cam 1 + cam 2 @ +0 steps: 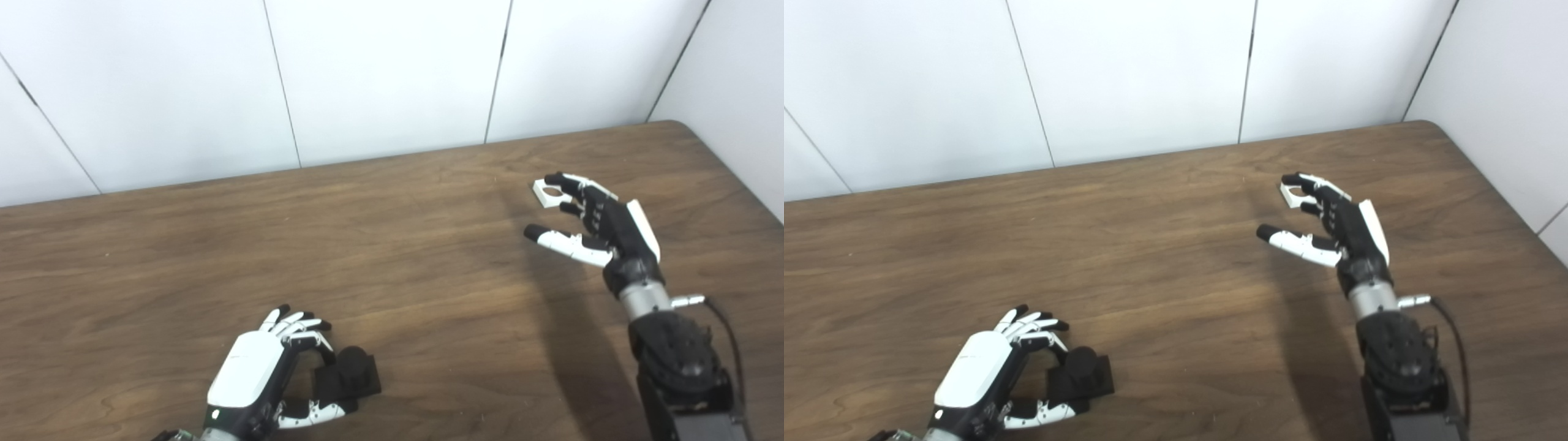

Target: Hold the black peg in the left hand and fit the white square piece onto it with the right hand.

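Left hand [254, 373]: low on the table [392, 257], fingers curled, thumb reaching under. The black peg [346, 376], a round stub on a square black base, sits between the thumb and index finger. Thumb tip appears to touch the near edge of the base; the index fingertip is at its far edge. Thumb and index finger hold the base between them: the hand is partly open around the peg and the base appears to rest on the wood.

Risk, left: the fingers hold only the base edges and could push or tilt the peg rather than seat it in the palm. A tilted peg would make the later fit harder.

Right hand [603, 223]: well apart from the left, fingers close together and slightly curled, thumb held out below. The white square piece [547, 193], with a round hole, lies at the fingertips, one dark fingertip over its near edge. Nothing is gripped.

Risk, right: the piece is thin and flat on the wood; a pinch from above could slide it away or flip it. White part on white fingers also hampers judging alignment.

Unclear: whether any fingertip actually touches the piece; its far side in the right eye view; the left wrist, cut off at the bottom edge.
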Robot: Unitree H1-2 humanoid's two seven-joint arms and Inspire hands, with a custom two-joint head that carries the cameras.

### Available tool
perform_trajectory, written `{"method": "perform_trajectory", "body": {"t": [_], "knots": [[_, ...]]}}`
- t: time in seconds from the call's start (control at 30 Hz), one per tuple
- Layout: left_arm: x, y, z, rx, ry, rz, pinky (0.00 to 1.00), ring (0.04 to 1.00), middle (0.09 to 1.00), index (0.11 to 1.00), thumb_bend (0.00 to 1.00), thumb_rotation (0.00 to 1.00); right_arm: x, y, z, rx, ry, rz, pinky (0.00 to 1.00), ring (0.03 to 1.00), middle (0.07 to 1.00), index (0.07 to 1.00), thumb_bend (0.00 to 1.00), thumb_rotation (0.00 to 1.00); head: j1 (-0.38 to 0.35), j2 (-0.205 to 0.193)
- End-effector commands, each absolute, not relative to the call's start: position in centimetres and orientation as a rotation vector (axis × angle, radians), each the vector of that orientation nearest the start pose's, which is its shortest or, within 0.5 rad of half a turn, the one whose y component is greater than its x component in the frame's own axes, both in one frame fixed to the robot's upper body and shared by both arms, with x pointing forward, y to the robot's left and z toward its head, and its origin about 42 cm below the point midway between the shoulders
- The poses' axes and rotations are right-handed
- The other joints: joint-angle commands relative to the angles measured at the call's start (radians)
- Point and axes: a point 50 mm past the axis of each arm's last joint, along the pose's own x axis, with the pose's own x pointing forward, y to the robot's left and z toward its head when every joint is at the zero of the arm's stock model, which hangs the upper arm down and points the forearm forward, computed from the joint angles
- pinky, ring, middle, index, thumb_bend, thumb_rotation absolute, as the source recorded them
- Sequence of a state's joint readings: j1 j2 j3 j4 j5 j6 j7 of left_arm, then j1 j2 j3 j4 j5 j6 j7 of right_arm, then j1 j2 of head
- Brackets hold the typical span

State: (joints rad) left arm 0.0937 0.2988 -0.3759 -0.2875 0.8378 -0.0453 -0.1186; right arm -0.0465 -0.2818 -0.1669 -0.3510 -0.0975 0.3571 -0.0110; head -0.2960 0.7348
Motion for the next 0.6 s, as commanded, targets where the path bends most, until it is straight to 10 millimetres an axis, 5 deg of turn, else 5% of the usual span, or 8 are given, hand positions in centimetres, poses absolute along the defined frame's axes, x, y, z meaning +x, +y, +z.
{"method": "perform_trajectory", "body": {"t": [0.0,0.4,0.57], "knots": [[22.0,19.2,11.7,1.085,-0.22,-0.52,0.97,0.865,0.782,0.487,0.52,0.04,29.4,-33.6,23.0,-0.464,-0.109,-0.22,0.87,0.898,0.869,0.699,0.74,0.24,-0.002,0.0],[22.0,19.3,11.9,1.099,-0.208,-0.533,0.93,0.852,0.778,0.487,0.52,0.04,34.5,-36.9,26.0,-0.834,-0.008,-0.178,0.95,0.943,0.901,0.715,0.84,0.17,-0.067,-0.01],[22.1,19.4,12.0,1.083,-0.201,-0.539,0.92,0.853,0.774,0.487,0.52,0.04,37.2,-37.5,27.0,-0.981,0.04,-0.14,0.88,0.925,0.903,0.717,0.87,0.15,-0.085,-0.013]]}}
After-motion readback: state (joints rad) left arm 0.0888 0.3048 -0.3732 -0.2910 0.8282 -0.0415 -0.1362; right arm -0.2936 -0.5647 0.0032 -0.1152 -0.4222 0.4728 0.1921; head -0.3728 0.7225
